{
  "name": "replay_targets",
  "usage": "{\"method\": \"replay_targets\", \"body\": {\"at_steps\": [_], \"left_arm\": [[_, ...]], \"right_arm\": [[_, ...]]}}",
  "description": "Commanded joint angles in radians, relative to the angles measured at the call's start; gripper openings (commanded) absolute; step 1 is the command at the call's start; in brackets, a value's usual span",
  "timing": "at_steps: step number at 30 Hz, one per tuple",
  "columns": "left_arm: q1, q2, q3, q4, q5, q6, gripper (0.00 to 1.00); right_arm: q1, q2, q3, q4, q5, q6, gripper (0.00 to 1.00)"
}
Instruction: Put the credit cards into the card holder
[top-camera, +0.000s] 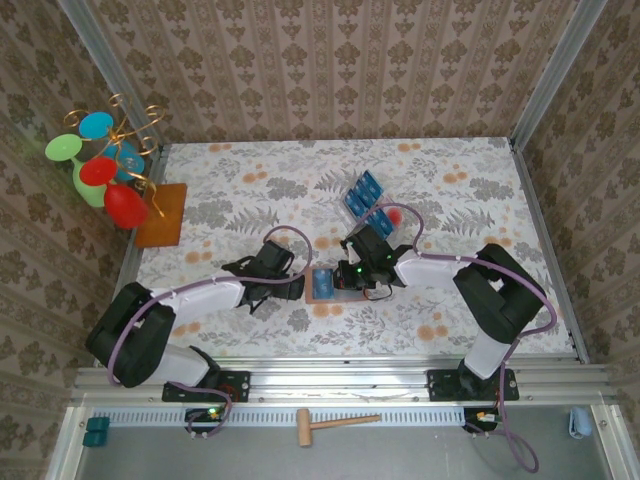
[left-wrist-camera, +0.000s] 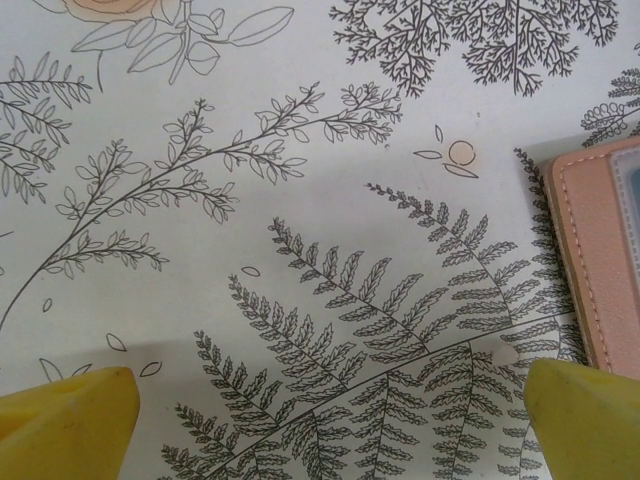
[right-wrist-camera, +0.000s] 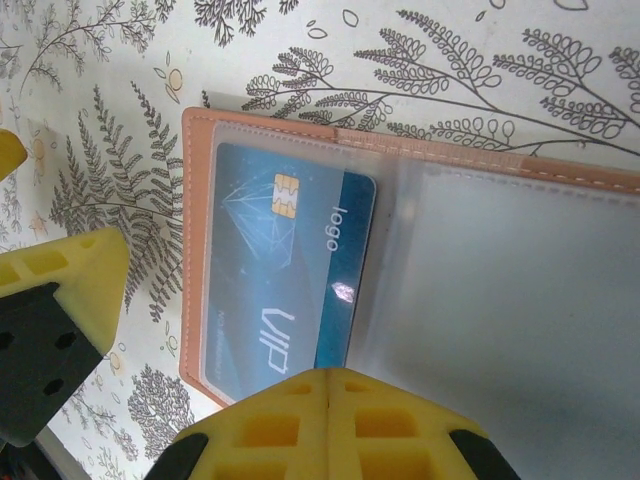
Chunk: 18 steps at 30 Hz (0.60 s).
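Steadying the card holder (right-wrist-camera: 560, 168) from three o'clock, seemingly, right gripper (right-wrist-camera: 330, 400) sits pinched closed, empty; left gripper (left-wrist-camera: 325, 420) spread wide, empty.

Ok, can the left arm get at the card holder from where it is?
Probably yes: the open left gripper hangs over bare tablecloth right beside the card holder, nothing between them, though the shut right gripper sits over it.
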<state>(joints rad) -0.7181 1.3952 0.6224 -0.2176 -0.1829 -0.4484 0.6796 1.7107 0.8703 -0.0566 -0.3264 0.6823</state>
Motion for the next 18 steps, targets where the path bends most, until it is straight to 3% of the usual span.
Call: {"method": "replay_targets", "body": {"at_steps": [1,18], "left_arm": [[0.005,0.022,0.014,-0.022,0.006,0.012,1.00],[-0.007,0.098,0.025,0.023,0.034,0.022,1.00]], "right_arm": [[0.007,0.023,0.030,-0.026,0.020,-0.015,0.00],[0.026,0.039,0.029,-0.028,0.004,-0.010,0.00]]}}
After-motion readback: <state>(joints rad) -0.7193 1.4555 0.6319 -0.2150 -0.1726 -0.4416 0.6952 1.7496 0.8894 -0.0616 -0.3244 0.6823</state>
